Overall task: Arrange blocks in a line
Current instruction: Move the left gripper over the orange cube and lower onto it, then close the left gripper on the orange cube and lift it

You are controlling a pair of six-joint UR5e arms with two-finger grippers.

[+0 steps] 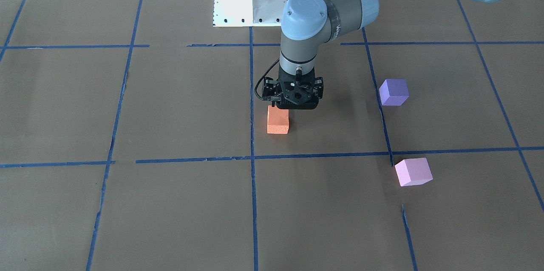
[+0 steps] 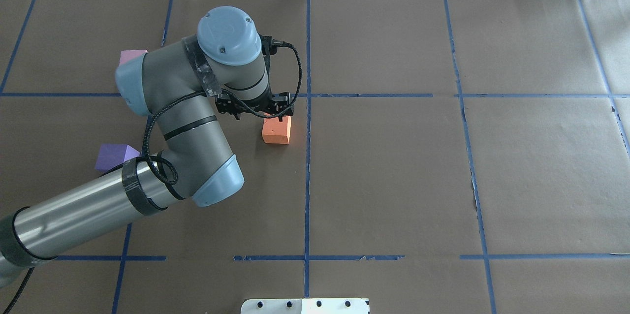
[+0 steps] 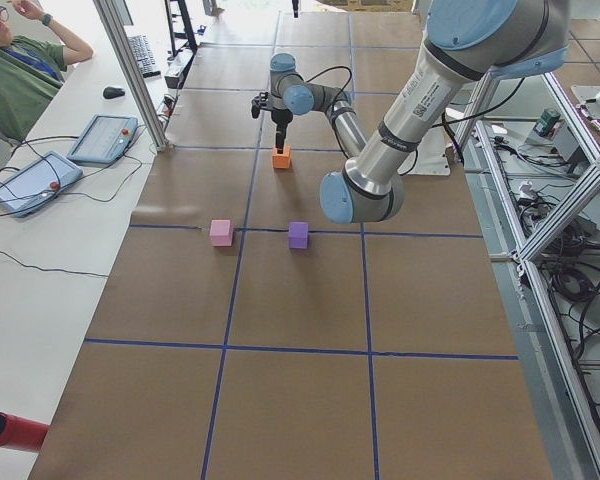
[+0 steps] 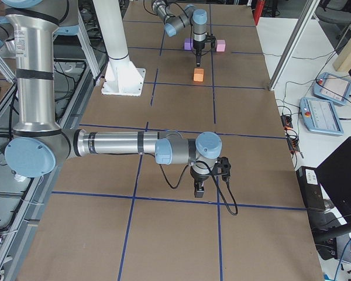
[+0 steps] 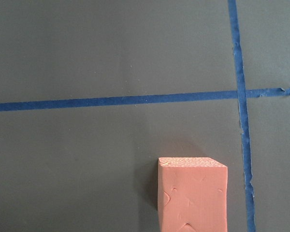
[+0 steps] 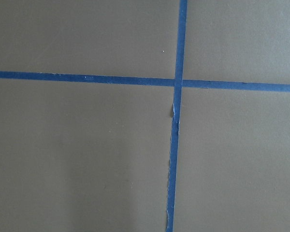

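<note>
The orange block point(image 5: 192, 193) sits on the counter point(image 1: 170, 105), just beside a blue tape line point(image 5: 241, 96). It is roughly cubic, with no clear long axis. The left end effector point(image 4: 198, 58) hangs right above it; I cannot tell how its jaws stand. The purple block point(image 1: 394, 91) and pink block point(image 1: 413, 172) lie well apart. The right end effector point(image 4: 199, 188) is far off, its state also unclear. The arm lettering is unreadable.
</note>
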